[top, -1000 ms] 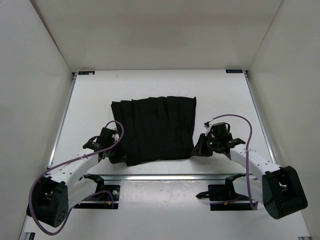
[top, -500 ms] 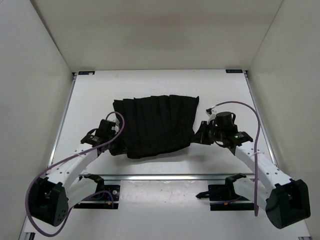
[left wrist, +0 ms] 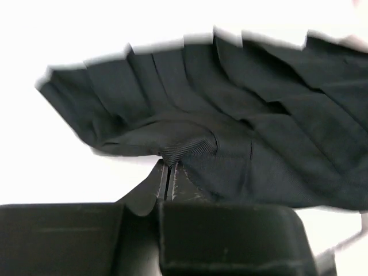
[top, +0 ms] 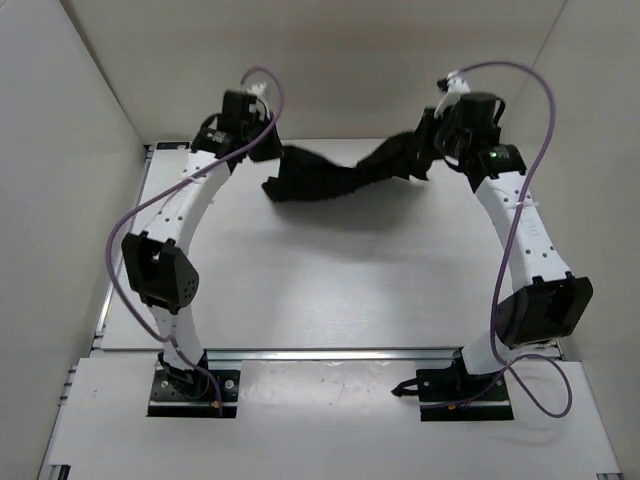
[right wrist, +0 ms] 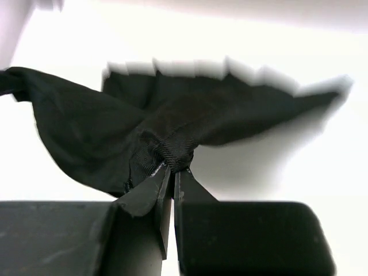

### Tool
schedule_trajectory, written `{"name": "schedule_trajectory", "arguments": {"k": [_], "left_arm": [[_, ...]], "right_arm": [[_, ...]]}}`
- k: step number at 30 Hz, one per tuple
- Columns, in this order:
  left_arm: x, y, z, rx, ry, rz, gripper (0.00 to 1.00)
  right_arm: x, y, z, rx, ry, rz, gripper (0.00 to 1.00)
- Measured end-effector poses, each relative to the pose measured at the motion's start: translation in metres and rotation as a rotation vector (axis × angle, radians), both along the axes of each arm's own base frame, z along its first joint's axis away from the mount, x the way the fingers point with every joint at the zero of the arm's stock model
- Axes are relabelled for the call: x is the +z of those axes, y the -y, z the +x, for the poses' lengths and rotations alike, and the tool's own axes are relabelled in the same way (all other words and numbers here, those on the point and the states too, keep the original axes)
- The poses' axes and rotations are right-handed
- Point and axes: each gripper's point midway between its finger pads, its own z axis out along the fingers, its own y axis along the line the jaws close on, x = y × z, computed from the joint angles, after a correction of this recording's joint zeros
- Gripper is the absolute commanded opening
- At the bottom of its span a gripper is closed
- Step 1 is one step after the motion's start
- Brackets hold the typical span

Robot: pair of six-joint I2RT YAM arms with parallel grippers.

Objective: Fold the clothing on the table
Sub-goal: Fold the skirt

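Left jaws and right jaws both clenching ribbed edge corners of black pleated skirt (top: 335,178). They're just sweeping it from flat near-side up toward far worktop (top: 300,290), sagging between them. Fold-over looking underway, not laid yet.

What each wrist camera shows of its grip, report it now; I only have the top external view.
Observer: Left wrist: the left gripper is shut on a ribbed band at the edge of the clothing.
Operator: Now the right.
Observer: Right wrist: the right gripper is shut on the same kind of ribbed band, bunched up right at the jaws.
Operator: Give me the pleats.
Observer: From the left wrist, the pleats fan out away from the grip; their far edge is blurred.
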Motion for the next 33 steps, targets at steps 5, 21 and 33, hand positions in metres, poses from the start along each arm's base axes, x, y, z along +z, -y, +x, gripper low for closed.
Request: {"name": "schedule_trajectory", "arguments": {"k": [5, 21, 33], "left_arm": [[0.124, -0.01, 0.006, 0.037, 0.335, -0.01, 0.0], [-0.147, -0.05, -0.264, -0.07, -0.36, 0.101, 0.0], [-0.073, -0.047, -0.167, 0.029, -0.232, 0.033, 0.0]], "right_arm": [[0.116, 0.0, -0.004, -0.026, 0.347, -0.061, 0.0], [-0.19, 0.005, -0.231, 0.068, -0.48, 0.076, 0.0], [-0.121, -0.024, -0.137, 0.154, -0.331, 0.173, 0.0]]}}
